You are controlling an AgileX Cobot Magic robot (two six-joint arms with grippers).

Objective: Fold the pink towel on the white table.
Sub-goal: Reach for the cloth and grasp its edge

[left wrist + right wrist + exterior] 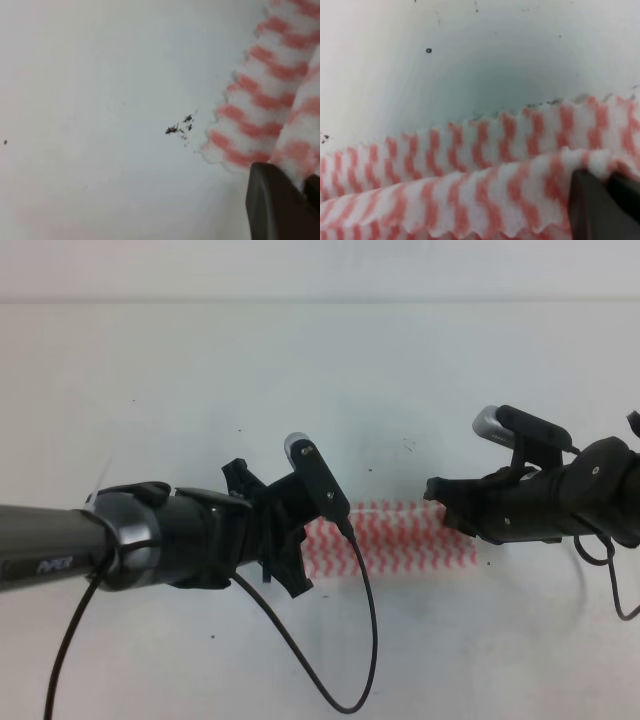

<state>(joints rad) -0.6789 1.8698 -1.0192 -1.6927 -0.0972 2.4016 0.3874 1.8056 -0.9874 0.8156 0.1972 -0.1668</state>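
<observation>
Pink towel [400, 538] lies on the white table [180, 370], roughly mid-table between the left and right edges and somewhat toward the near edge, stretched as a long narrow band running left to right. Wavy pink-red and white stripes show along its length. Left claw [290, 540] sits at the towel's left end, its black body covering that end in the high view. Left wrist view: a dark fingertip [277, 205] at the lower right with a raised fold of towel [300, 145] pinched against it, so the left claw is clenched on the cloth; a lower layer of towel lies flat on the table just beyond, its scalloped edge beside a small cluster of dark specks [181, 127]. Right claw [452, 508] is at the towel's right end, on the far edge of the band. Right wrist view: dark fingertips [600, 205] at the lower right clamped on a lifted fold of towel [470, 200], with a second layer of the same cloth lying flat behind it and bare table beyond. Right claw grasping the towel as well. A black cable [340, 680] loops from the left arm over the table toward the near edge. Another cable [615, 585] hangs by the right arm near the right edge. Scattered tiny dark specks [408, 444] on the table beyond the towel.
</observation>
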